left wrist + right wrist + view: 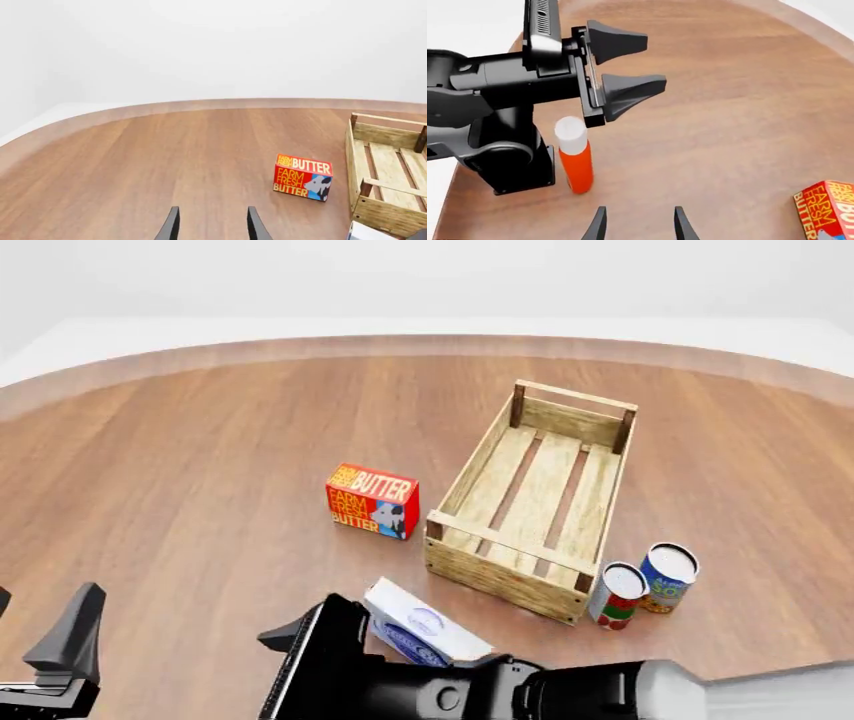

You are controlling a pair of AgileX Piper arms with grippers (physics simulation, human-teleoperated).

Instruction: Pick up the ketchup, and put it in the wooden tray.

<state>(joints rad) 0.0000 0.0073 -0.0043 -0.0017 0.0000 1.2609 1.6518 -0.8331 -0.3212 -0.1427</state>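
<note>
**A:** Right claw (636, 225) is spread open with nothing in it, fingertips pointing across the table (747, 115) toward the ketchup (575, 160). That bottle is standing upright near the table's edge, right beside the base of the left arm, white cap up. From the front camera you can't see it at all, the right arm's body blocks that corner.

**B:** And the left claw (620, 75)?

**A:** Also open and empty, hanging above and just past the bottle, not touching it. Its own camera only looks out at the butter box (303, 177) and an end of the wooden tray (387, 170).

**B:** So how would you grab it?

**A:** My guess: right claw goes in level, straddles the red body below the cap, and closes around the middle. It's slim and tall, so a nudge from one finger would probably tip it. Tight spot too, with the left arm's base just beside it. Then a straight lift before swinging over to the tray (534, 500), which sits well apart, past the butter (372, 502), with two cans (643, 585) by its near corner.
</note>
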